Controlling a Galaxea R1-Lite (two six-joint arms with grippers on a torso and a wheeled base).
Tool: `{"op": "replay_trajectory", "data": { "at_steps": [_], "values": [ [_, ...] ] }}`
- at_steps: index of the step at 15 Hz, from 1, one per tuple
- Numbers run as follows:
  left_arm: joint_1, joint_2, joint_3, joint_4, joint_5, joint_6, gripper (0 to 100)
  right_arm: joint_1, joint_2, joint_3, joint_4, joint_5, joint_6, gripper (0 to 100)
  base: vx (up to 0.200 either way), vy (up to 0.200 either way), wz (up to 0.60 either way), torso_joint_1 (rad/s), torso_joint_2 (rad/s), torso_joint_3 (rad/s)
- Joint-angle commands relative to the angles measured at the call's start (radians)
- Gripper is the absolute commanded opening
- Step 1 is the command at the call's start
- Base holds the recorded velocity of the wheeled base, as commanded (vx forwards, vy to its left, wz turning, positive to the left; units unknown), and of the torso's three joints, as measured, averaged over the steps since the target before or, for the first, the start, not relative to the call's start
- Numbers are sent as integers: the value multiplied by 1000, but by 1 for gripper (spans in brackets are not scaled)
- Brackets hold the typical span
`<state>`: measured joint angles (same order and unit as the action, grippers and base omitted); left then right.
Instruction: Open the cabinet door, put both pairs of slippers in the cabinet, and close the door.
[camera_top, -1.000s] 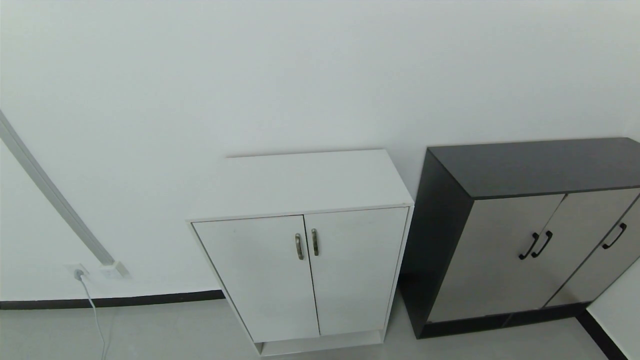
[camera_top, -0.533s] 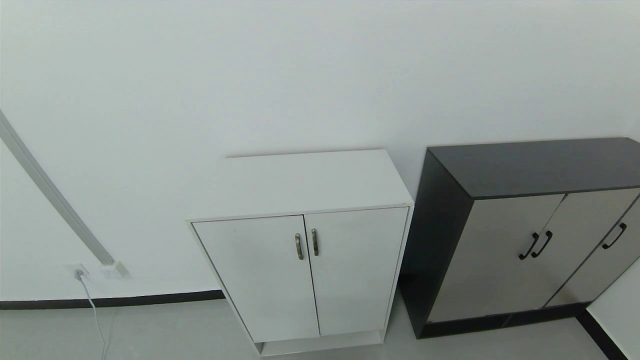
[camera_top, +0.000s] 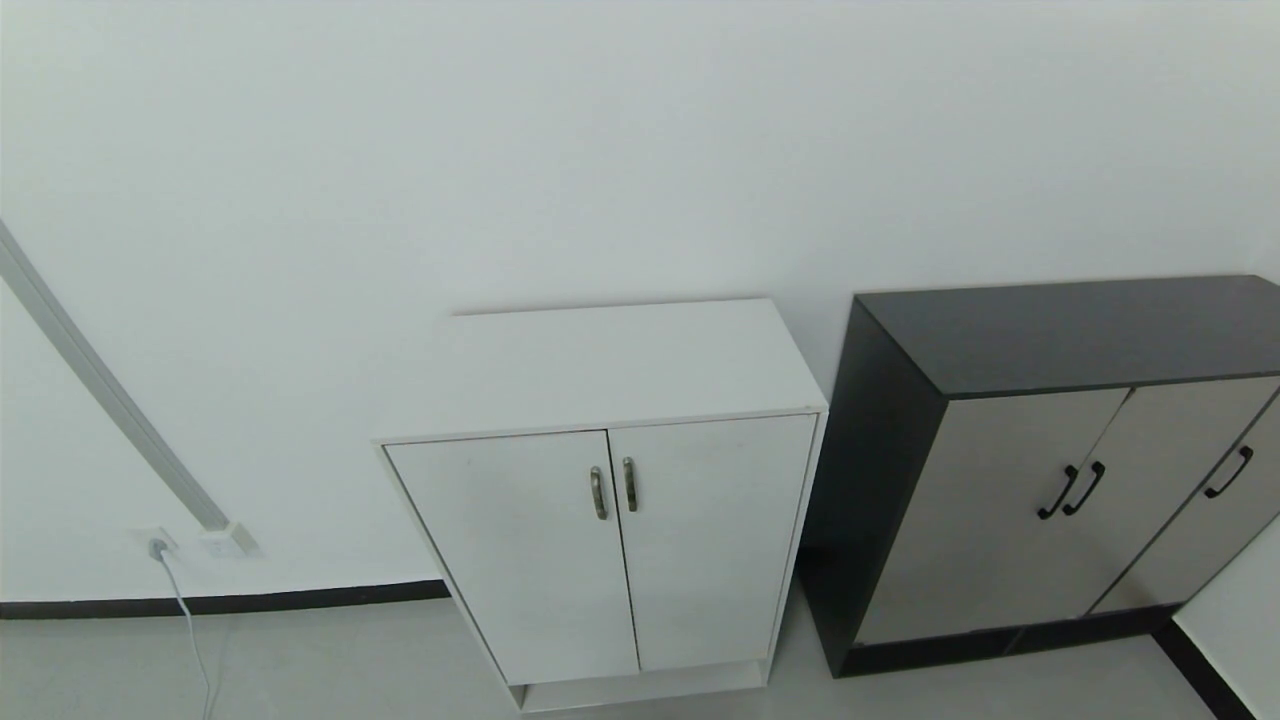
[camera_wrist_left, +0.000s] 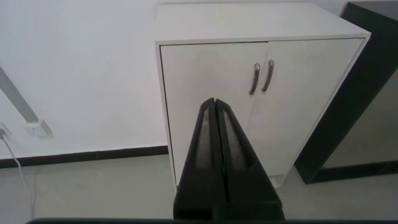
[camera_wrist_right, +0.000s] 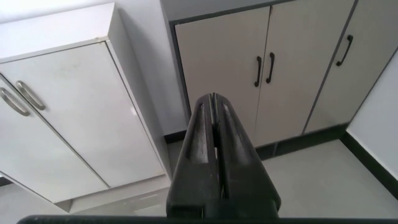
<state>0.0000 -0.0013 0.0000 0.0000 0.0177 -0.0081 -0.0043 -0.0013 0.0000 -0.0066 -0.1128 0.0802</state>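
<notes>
A white two-door cabinet (camera_top: 610, 540) stands against the wall, both doors closed, with two metal handles (camera_top: 613, 488) side by side at the middle. The left wrist view looks at the same cabinet (camera_wrist_left: 261, 106) from some distance; my left gripper (camera_wrist_left: 215, 102) is shut, empty, and held off from the doors. My right gripper (camera_wrist_right: 213, 98) is shut and empty too, hanging in front of the left door of the dark cabinet.
A dark cabinet (camera_top: 1040, 470) with grey doors and black handles stands right beside the white one. A wall socket with a cable (camera_top: 160, 552) sits low at the left, under a slanted cable duct (camera_top: 100, 390). Grey floor (camera_top: 300, 670) lies in front.
</notes>
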Motion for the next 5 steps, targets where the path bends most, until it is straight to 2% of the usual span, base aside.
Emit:
{"op": "replay_trajectory", "data": {
  "at_steps": [1,5],
  "values": [
    [0,1,0,0,1,-1,0,0,3,0,0,1,0,0,0,0,0,0,0,0],
    [0,1,0,0,1,-1,0,0,3,0,0,-1,1,0,0,0,0,0,0,0]
  ]
}}
